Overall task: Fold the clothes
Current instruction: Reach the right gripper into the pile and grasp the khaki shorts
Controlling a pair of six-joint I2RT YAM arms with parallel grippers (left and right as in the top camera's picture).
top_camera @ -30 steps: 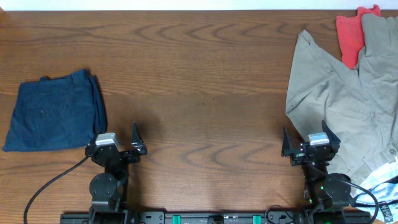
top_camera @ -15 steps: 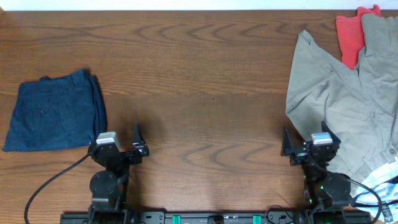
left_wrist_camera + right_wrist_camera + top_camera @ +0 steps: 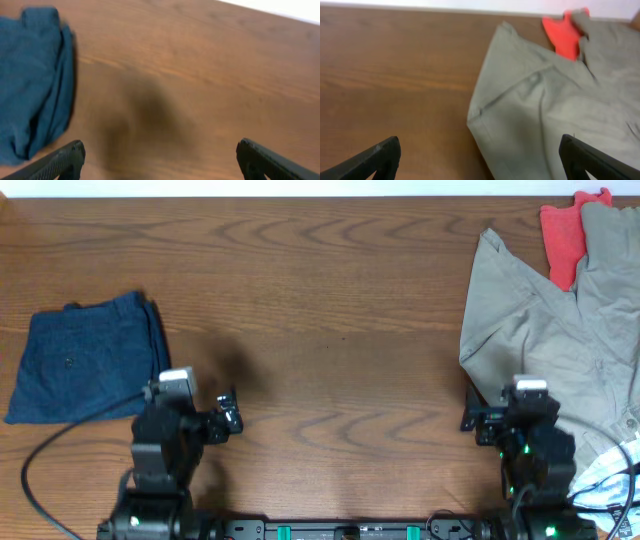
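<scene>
The khaki shorts (image 3: pixel 545 320) lie crumpled at the table's right side and show in the right wrist view (image 3: pixel 555 110). My right gripper (image 3: pixel 497 420) is open and empty just in front of their near left edge; its fingertips (image 3: pixel 480 160) straddle that edge from above. My left gripper (image 3: pixel 222 420) is open and empty over bare wood, its fingertips (image 3: pixel 160 160) apart, to the right of the folded navy shorts (image 3: pixel 85 370), which also show in the left wrist view (image 3: pixel 32 80).
A red garment (image 3: pixel 565 235) lies at the far right corner, partly under the khaki cloth, and shows in the right wrist view (image 3: pixel 562 35). A pale printed garment (image 3: pixel 615 475) sits at the near right edge. The wooden table (image 3: pixel 330 310) spans the view.
Both grippers have turned, staying at about the same height and nearly in place. The clothes have not moved.
</scene>
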